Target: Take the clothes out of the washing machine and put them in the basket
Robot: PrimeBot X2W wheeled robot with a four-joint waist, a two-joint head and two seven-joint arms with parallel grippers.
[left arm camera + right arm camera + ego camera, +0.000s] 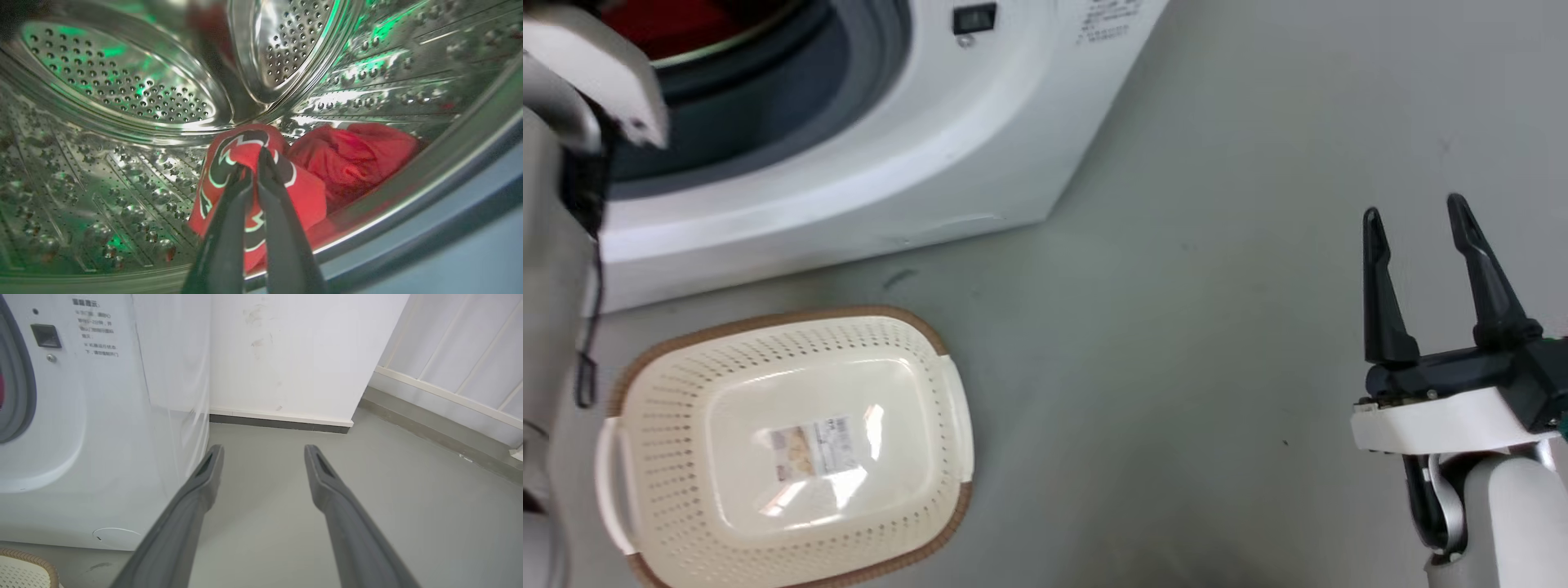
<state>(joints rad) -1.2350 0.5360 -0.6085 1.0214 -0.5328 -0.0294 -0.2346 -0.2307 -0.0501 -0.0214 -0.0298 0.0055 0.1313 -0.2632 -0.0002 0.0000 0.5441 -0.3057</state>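
My left gripper (252,161) clamps red jersey (306,196) with black white-edged print, low in shiny perforated steel drum (122,102) of white front-load washing machine (980,139); plain red garment (351,159) just right. Risk: cloth snags on grey rubber rim (858,65), slips free. Cream perforated plastic basket (768,322) near, empty; right gripper (1414,208) spread, empty, over open floor (1176,367).

Washing machine (102,416) front: Chinese print, too blurred for you to read.
Basket (662,392) label (815,451): print too small.
Jersey (302,192): black white-edged figures, folded, unreadable.
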